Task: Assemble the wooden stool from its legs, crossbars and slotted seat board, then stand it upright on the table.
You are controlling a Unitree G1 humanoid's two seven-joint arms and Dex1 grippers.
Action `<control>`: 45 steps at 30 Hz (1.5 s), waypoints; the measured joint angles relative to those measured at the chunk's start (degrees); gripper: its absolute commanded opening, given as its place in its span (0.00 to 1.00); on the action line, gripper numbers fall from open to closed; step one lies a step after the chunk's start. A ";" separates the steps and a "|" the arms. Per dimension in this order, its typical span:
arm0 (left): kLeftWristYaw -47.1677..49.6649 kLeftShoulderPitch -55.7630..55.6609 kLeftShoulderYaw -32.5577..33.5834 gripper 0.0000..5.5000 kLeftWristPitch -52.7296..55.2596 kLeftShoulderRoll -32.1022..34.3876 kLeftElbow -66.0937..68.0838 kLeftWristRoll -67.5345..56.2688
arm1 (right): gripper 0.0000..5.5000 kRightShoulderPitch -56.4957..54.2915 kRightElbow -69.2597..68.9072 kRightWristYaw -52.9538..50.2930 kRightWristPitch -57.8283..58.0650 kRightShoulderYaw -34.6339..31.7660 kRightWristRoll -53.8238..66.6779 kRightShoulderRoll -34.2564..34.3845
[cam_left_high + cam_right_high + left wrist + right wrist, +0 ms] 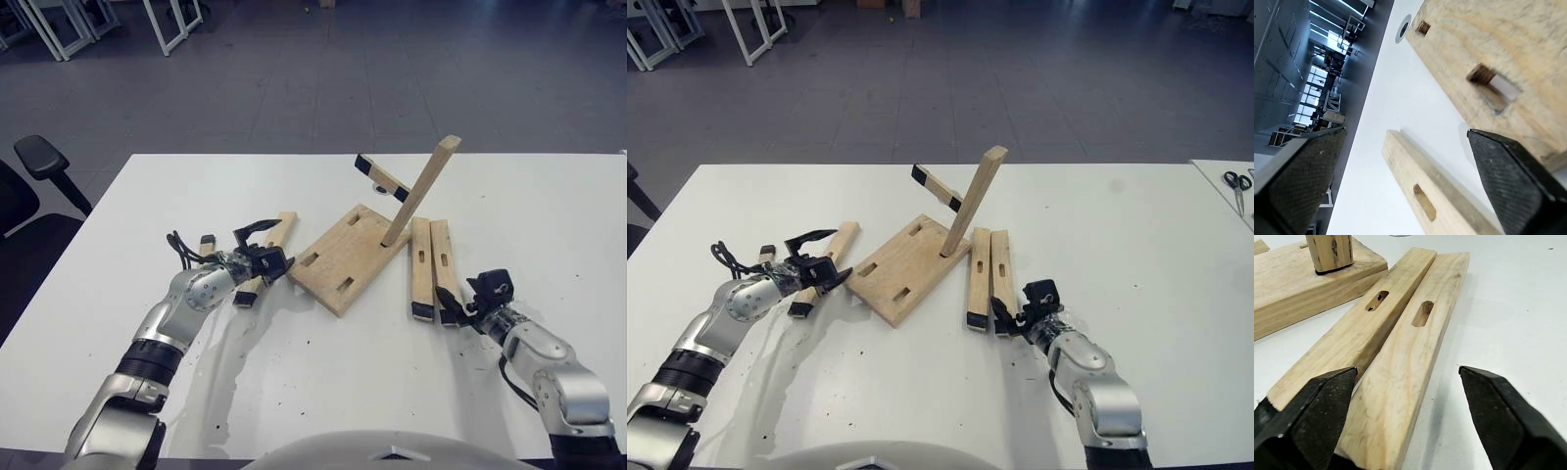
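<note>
Stool legs (979, 269) before low right pincer (1408, 371) (fingers (1317, 406) spread)

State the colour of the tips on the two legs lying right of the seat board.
Black tips, clearest in the left eye view.

text: none legible | numbers: 0 | seat board (333, 258) and legs (422, 279): bare wood, unmarked

Stool parts laid out on the tabletop (549, 215).
The seat board (333, 266) lies at centre, one leg (421, 191) standing tilted in its far right slot with a crossbar (382, 177) jutting left from it; two legs (421, 259) lie side by side just right of the board, another leg (283, 227) just left of it.
</note>
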 measured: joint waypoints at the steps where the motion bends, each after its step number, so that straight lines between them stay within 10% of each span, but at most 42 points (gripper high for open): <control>1: -1.04 0.69 -0.16 0.83 0.56 -0.01 -2.00 -0.48 | 0.70 0.82 -1.06 -0.55 0.00 0.63 -0.76 -0.01; 8: -3.14 4.11 -3.30 0.83 5.46 -4.25 -10.27 -0.60 | 0.70 3.06 -3.48 -7.17 3.52 2.06 -6.60 1.16; 18: 4.19 -1.58 -0.05 0.83 5.47 -3.65 -4.40 2.80 | 0.37 0.89 0.62 -8.41 2.66 -1.35 -4.68 5.91; 29: 8.06 -4.93 -2.52 0.83 -4.11 -2.34 14.74 4.42 | 0.37 -11.83 2.88 -9.61 -7.69 -11.57 -0.54 8.17; 45: -2.13 -0.73 -11.79 0.83 -6.07 -13.75 -4.85 -1.46 | 0.37 -38.45 -0.76 -7.52 0.22 -14.68 18.23 6.55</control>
